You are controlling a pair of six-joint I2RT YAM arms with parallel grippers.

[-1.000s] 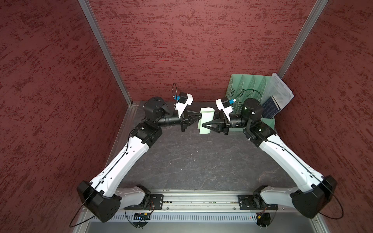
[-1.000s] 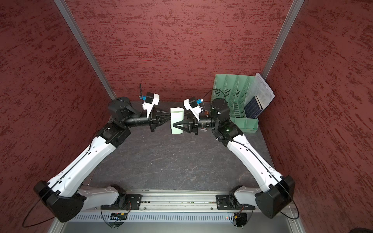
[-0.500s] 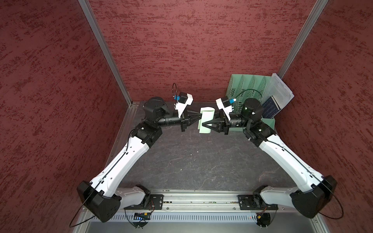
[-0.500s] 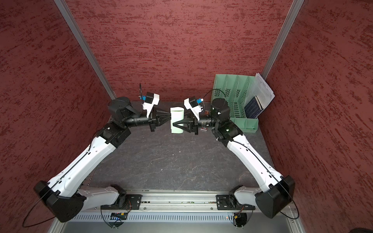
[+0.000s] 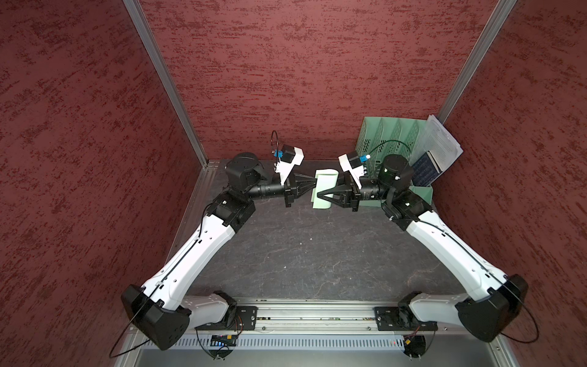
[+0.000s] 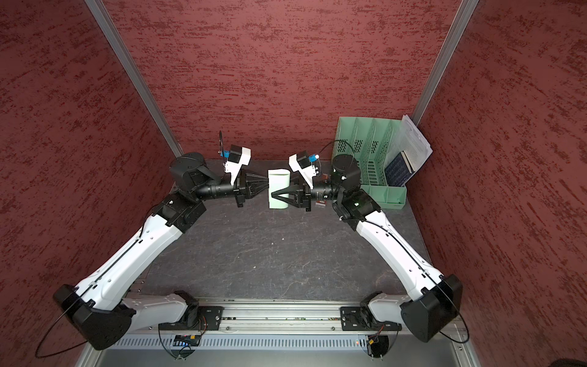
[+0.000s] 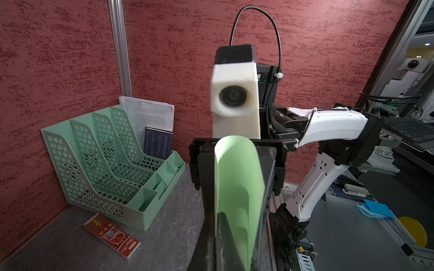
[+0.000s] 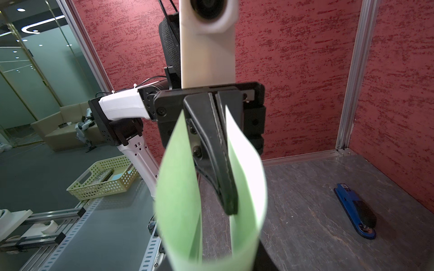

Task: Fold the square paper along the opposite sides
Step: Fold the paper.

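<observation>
Paper, the square paper (image 5: 324,188), hangs curled well above the tabletop, between both arms. Left pincer (image 5: 314,183) is pressed together on one edge; right pincer (image 5: 318,194) stands spread around it.

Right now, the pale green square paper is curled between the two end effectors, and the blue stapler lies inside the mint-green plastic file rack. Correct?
Not quite: the blue stapler lies on the dark grey table, outside the rack, as the right wrist view shows. The rest stands.
</observation>
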